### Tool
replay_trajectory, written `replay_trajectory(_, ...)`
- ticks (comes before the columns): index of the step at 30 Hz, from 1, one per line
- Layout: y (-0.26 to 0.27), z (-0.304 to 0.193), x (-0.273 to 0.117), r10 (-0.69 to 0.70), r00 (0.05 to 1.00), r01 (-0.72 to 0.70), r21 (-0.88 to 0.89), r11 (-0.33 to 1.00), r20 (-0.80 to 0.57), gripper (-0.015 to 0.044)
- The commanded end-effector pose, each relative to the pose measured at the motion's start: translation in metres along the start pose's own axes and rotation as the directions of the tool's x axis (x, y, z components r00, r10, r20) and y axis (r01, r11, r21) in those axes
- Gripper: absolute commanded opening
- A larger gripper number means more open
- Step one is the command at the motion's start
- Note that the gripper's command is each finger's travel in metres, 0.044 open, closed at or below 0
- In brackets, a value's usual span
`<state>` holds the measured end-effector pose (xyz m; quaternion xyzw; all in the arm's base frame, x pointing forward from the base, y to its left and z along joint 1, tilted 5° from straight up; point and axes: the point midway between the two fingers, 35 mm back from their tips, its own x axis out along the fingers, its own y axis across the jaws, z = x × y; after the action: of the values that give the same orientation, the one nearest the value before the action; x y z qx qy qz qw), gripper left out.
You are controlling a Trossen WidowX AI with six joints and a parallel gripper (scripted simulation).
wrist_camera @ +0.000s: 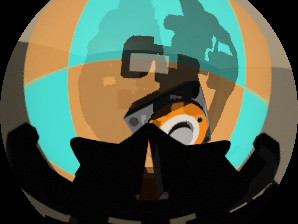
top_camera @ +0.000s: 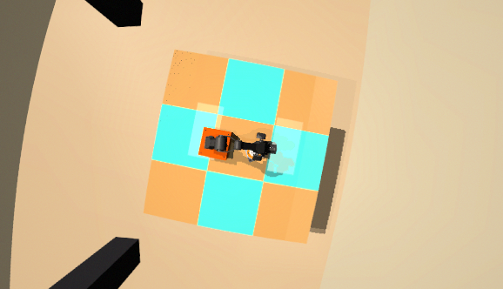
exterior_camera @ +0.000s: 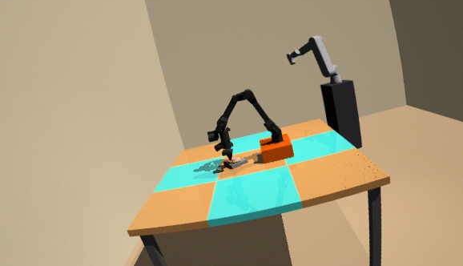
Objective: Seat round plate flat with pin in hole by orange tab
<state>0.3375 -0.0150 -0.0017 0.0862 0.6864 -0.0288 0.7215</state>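
We've got the arm [exterior_camera: 245,100] arched over from its orange mount block [exterior_camera: 276,148], wrist pointing nearly straight down onto the plate [exterior_camera: 237,161]

Landmark = mount block. The plate sits on its small grey base [wrist_camera: 136,117] on the table [exterior_camera: 340,178], a short way out from the block on the side the arm reaches toward, on the orange centre square close to where it meets a teal square

The gripper [wrist_camera: 150,137] has its jaws pressed together, nothing between them. In the wrist view the two dark fingers come together in one point right at the near edge of the plate; we cannot tell if the tip is actually touching the plate or just over it

Wrist view: the plate shows white with an orange band round it; a white ring round a grey centre sits in the middle. The orange tab and the hole can't be picked out separately at this resolution, same for the pin and the post. The base sticks out from under the plate on the left, grey, with a small round mark on it. Whether the plate lies flat or tilted: cannot tell

Top view: the wrist [top_camera: 262,147] covers nearly all of the plate, only a sliver of white and orange shows at its lower left edge

Beyond the block, past the far table edge, a black pedestal [exterior_camera: 341,112] carries a grey camera arm [exterior_camera: 320,56], well apart from the plate
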Motion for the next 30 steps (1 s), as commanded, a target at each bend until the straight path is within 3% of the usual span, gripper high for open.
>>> replay_trajectory(1, 0.001, -0.008, 0.002, 0.002, 1.000, -0.002, 0.006, 1.000, -0.013, 0.0000)
replay_trajectory(30, 0.004, -0.029, 0.002, 0.002, 1.000, -0.002, 0.006, 1.000, -0.016, 0.0000)
